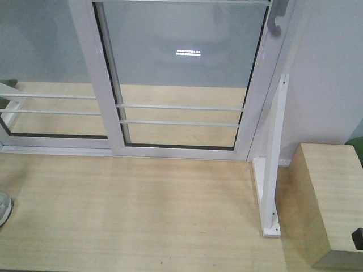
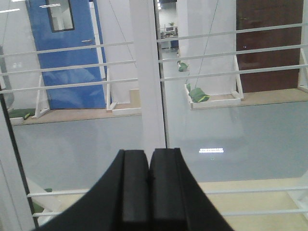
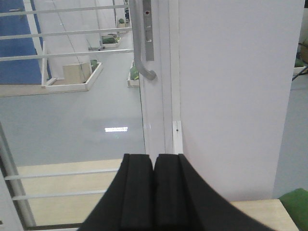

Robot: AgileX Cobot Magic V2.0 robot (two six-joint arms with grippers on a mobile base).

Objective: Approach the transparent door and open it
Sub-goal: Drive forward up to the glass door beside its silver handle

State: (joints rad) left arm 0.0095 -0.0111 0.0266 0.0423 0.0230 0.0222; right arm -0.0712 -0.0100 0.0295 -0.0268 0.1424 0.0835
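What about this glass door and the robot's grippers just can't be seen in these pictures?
- Front view: the handle of the transparent door shows only its lower curl; the top edge cuts off the rest.
- Right wrist view: the handle's top is cropped too, and its lock plate is too small to read.
- Front view: a shoe is cropped by the left edge; wearer unseen.
- Wrist views: left gripper and right gripper look shut; their arms are out of frame.

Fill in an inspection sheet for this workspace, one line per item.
Surface: wooden floor, pale boards.
Job's things: transparent door looks closed; handle at its right edge, untouched.
Clutter: wooden box and white bracket at right; shoe at left edge.
Hands: left hand shut, empty; right hand shut, empty, facing the handle.
Cables: nothing seen.
Surroundings: blue door beyond the glass; white wall at right.
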